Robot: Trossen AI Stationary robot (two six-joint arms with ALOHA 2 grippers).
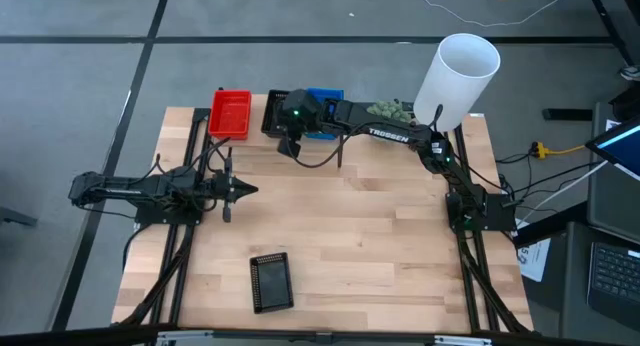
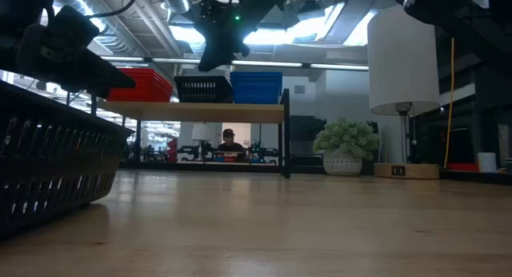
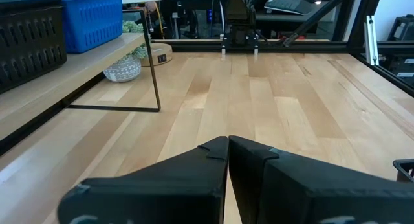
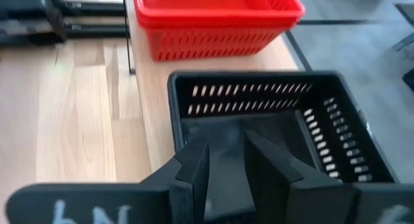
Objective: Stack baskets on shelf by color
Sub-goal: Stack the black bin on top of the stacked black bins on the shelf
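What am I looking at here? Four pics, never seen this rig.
It is a robot with two dark arms at a wooden table, each ending in a two-finger gripper. One picture looks straight down, one looks level across the tabletop, and the other two come from cameras on the wrists.

At the far edge is a low shelf holding red, black and blue baskets, side by side. One loose black basket lies on the near side of the table. A white lamp and a small plant sit by the shelf.

The right gripper is at the black basket on the shelf; whether it grips it is unclear. The left gripper is shut, holds nothing and waits on the left.
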